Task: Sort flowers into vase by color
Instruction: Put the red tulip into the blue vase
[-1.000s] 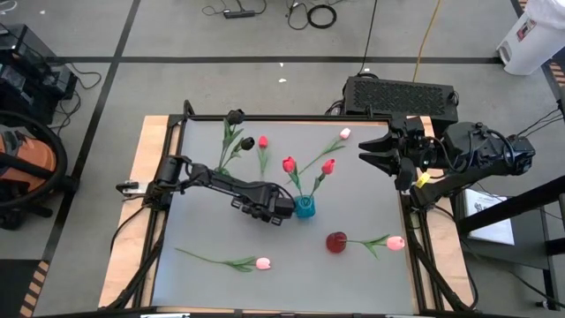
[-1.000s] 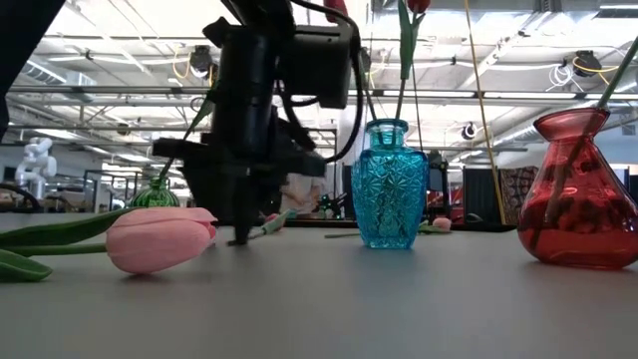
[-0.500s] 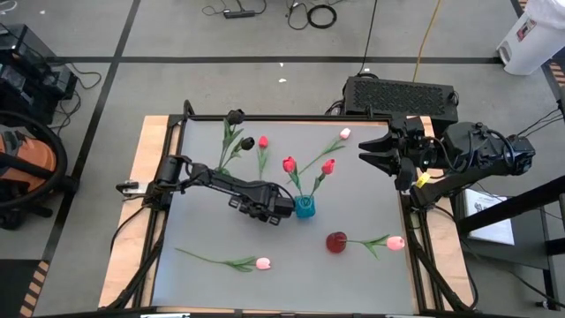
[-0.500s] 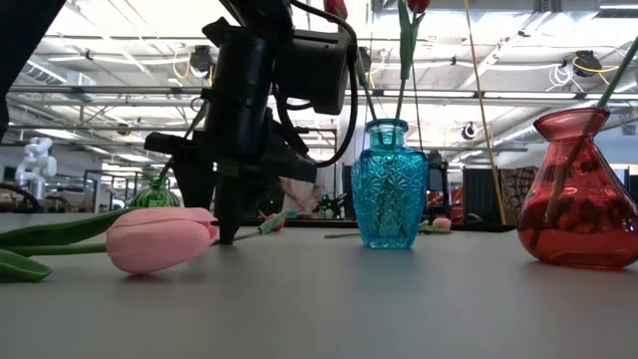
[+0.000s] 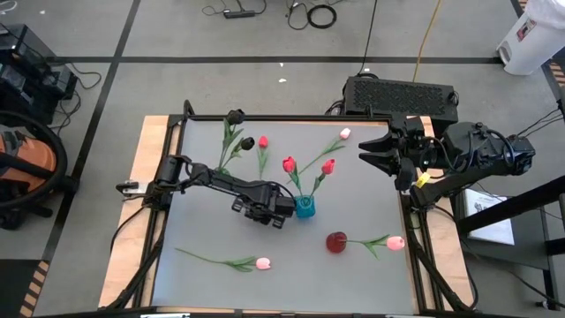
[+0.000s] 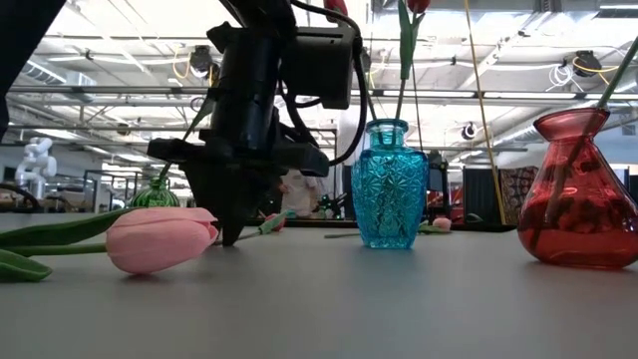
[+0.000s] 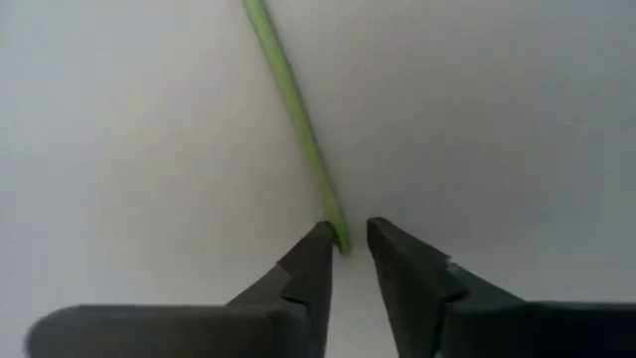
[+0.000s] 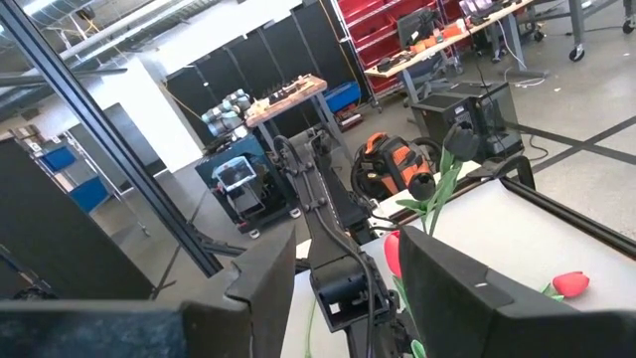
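my left fingers (image 7: 345, 244) are down on the counter (image 5: 371, 203) just beside the blue vase (image 5: 305, 208), narrowed around the end of a thin green stem (image 7: 293, 119) that lies flat on the grey top; the stem tip sits between the two tips, and i cannot tell whether they pinch it yet. the blue vase already holds red flowers (image 5: 289, 164) standing up out of its neck.

my right fingers (image 5: 378, 152) hang at the counter's far edge, well apart from the blue vase, standing partly apart with nothing between them.

near the blue vase a red vase (image 5: 336, 242) stands with a pink flower (image 5: 395, 242) in it. another pink flower (image 5: 262, 263) lies on the counter farther from the blue vase, toward the near edge. near-black flowers stand in a green vase and a small red one (image 5: 263, 141) lies beyond the blue vase, and a pink bud (image 5: 345, 133) lies near my right fingers.
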`<state>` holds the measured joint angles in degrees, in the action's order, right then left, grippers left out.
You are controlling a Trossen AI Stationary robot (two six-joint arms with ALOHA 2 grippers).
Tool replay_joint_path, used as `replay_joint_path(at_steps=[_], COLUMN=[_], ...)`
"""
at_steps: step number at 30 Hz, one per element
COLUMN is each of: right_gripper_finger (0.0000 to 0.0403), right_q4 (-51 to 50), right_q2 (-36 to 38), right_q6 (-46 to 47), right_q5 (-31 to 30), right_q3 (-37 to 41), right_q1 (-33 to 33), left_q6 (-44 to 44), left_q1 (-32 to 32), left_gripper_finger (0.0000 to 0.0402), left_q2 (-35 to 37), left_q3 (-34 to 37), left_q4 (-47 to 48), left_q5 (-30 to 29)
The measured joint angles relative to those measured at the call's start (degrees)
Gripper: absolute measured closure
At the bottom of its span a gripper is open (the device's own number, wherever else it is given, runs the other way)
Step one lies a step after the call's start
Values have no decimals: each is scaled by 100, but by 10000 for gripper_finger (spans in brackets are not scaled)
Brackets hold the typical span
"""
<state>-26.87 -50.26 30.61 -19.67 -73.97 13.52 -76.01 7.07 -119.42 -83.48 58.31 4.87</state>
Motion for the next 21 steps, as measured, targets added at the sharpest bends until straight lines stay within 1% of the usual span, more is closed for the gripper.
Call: replay_joint_path(at_steps=[8, 16, 21], right_gripper_finger=[232, 232, 232], right_q4=[2, -1, -3], right_q2=[0, 0, 0], right_q6=[0, -8, -82], right_q5=[0, -2, -2], right_q3=[0, 0, 0], right_q1=[2, 1, 0], left_q6=[2, -15, -167], left_q1=[9, 50, 92], left_gripper_finger=[392, 398, 400], left_q2=[0, 50, 267], left_q3=[-7, 2, 28], left_q4=[14, 142, 439], left_q5=[6, -29, -158])
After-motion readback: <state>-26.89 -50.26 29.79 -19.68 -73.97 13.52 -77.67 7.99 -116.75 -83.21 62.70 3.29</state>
